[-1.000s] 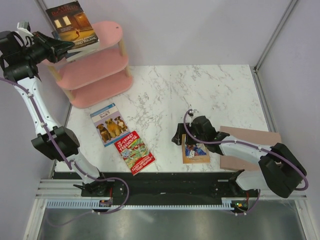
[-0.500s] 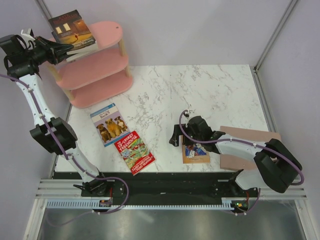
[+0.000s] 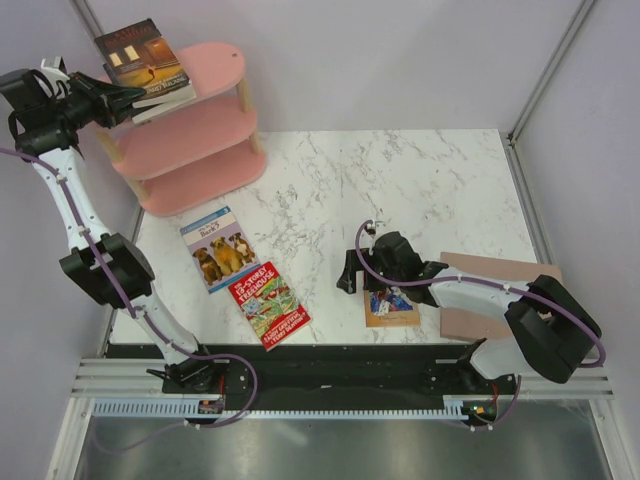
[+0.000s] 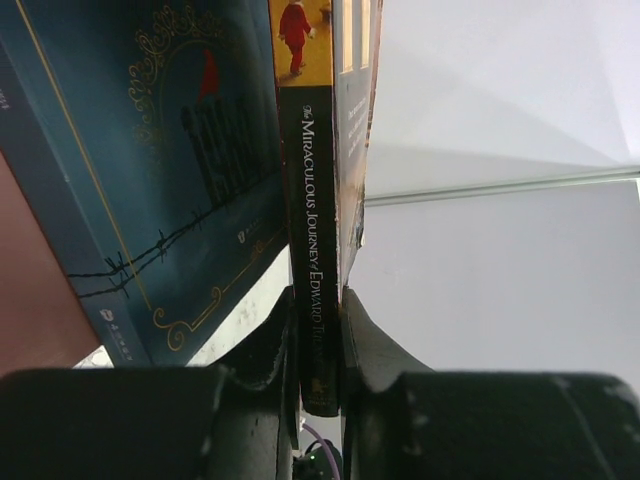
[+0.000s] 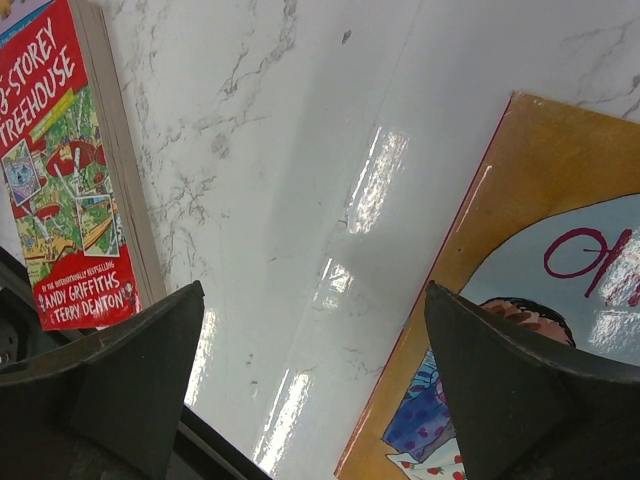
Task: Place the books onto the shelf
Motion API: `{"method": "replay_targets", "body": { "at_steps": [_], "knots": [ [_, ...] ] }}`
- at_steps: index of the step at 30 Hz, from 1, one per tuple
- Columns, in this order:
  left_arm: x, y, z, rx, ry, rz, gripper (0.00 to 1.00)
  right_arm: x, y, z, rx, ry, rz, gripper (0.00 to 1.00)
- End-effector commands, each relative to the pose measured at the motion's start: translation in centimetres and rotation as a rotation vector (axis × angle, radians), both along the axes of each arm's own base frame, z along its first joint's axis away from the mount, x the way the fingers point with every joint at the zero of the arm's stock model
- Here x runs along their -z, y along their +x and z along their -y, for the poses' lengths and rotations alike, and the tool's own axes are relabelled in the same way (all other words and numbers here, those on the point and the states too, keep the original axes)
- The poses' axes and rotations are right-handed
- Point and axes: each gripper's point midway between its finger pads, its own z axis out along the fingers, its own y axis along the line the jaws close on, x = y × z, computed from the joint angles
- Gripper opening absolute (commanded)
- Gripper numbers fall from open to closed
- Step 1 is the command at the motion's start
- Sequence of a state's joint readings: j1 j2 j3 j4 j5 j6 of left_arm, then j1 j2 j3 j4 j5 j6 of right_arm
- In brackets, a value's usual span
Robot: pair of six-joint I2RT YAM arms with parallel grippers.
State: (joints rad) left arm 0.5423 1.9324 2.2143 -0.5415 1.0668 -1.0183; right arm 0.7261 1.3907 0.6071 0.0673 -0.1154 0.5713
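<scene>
White marble with grey veins covers the table (image 3: 420, 180), and pale walls close it in. At the far left corner stands the shelf (image 3: 195, 130), three pink oval boards on light wooden posts. Across the left end of its top board lies the dark brown book (image 3: 140, 55), its glossy cover showing lit windows. The left wrist view reads its black spine: "The Miraculous Journey of Edward Tu…", with the rest hidden. The left gripper (image 3: 125, 100) is closed on the bottom of that spine, one black finger (image 4: 262, 345) pressed to each cover. Right against it sits the dark blue book (image 4: 150, 170), with gold scrollwork and a barbed-wire drawing. Three more books lie flat on the marble. The light blue one (image 3: 218, 250) shows three puppies, and its title is too small to read. Just beside it is the red one (image 3: 268, 305), reading "Storey Treehouse" and "Andy Griffiths & Terry Denton", a cartoon tree on its front. Well to the right is the orange-tan book (image 3: 390, 305), shiny, with a blue figure and pink lettering cut off by the frame edge. The right gripper (image 3: 351, 273) hovers low at its left edge, fingers spread wide and holding nothing. A plain brown board (image 3: 500, 295) lies flat further right.
</scene>
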Motion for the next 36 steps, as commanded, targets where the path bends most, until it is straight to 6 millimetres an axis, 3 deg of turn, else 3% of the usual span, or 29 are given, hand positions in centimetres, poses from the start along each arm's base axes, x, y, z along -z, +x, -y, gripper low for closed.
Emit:
{"method": "replay_targets", "body": {
  "at_steps": [1,5,12,14,15,21,27,29,30,36],
  "knots": [
    [-0.7,0.5,-0.8,-0.017,0.035,0.056,0.05,-1.4,0.8,-1.1,-0.020,0.025,0.039,0.98],
    [-0.2,0.6,-1.2,-0.036,0.046,0.050,0.09,-1.4,0.7,-1.2,-0.022,0.027,0.038,0.98],
    [-0.4,1.0,-1.5,-0.044,0.045,0.054,0.29,-1.2,0.5,-1.4,-0.032,0.023,0.031,0.98],
    [-0.4,1.0,-1.6,-0.043,0.041,0.052,0.39,-1.2,0.5,-1.4,-0.029,0.023,0.031,0.98],
    [-0.5,1.1,-1.6,-0.045,0.041,0.054,0.48,-1.2,0.5,-1.4,-0.030,0.023,0.030,0.98],
    [-0.8,1.0,-1.8,-0.068,0.056,0.061,0.63,-1.3,0.4,-1.5,-0.034,0.026,0.034,0.98],
    [-1.7,0.7,-2.0,-0.108,0.095,0.088,0.70,-1.3,0.3,-1.6,-0.040,0.029,0.032,0.98],
    [-2.0,0.6,-2.2,-0.120,0.104,0.097,0.83,-1.3,0.2,-1.6,-0.042,0.031,0.031,0.98],
    [-2.3,0.6,-2.1,-0.120,0.112,0.105,1.00,-1.2,0.2,-1.6,-0.044,0.030,0.030,0.98],
    [-2.1,0.1,-2.7,-0.179,0.177,0.093,1.00,-1.4,0.1,-1.7,-0.045,0.038,0.031,0.98]
  ]
}}
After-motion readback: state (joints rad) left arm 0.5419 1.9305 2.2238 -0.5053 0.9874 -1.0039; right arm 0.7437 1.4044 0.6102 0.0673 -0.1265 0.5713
